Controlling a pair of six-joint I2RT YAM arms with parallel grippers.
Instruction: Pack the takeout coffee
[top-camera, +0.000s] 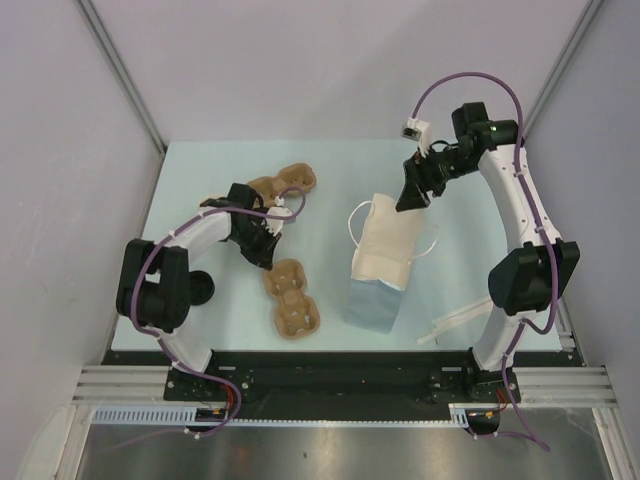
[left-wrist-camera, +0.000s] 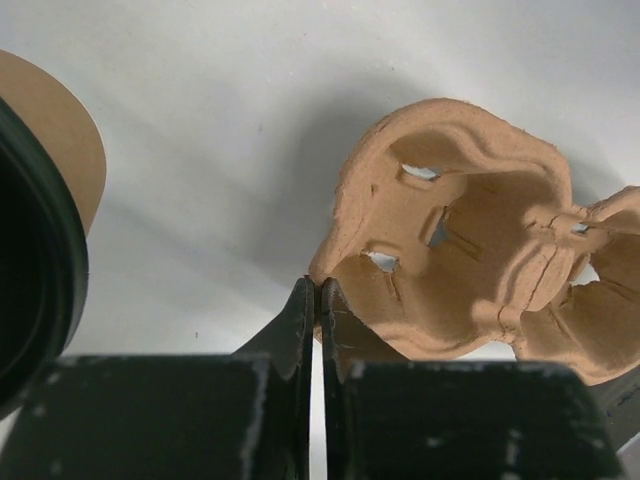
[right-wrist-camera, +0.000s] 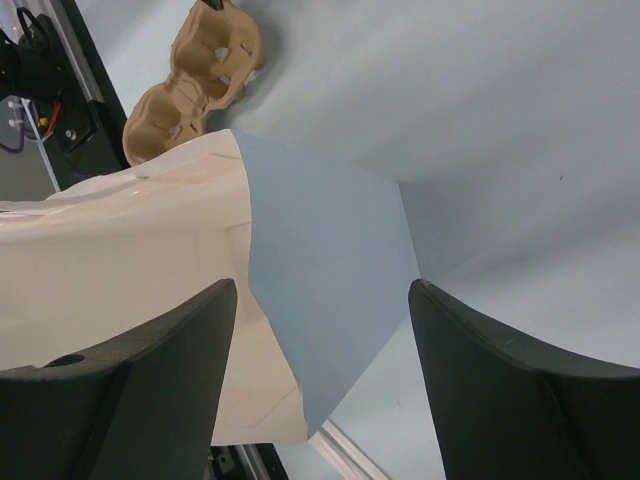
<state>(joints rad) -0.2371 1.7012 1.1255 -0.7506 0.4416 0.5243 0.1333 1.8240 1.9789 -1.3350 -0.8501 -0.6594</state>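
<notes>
Here's the left pincer (left-wrist-camera: 318, 288), pressed together right at the rim of a tan moulded-pulp cup carrier (left-wrist-camera: 450, 240). Pulp caught or not, can't tell. The takeout coffee (left-wrist-camera: 55, 150), a small kraft-paper cup with black lid, shows just beside it, cropped, in the left wrist view. Over there the right pincer (right-wrist-camera: 322, 300) hangs spread above a white-and-blue paper bag (right-wrist-camera: 320, 250) lying on the pale surface (top-camera: 200, 170), its inside hidden.

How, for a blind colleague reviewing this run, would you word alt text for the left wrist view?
The left claw, shut, meets the rim of a brown pulp cup carrier on a pale table. The black-lidded takeout coffee crowds the left edge.
</notes>
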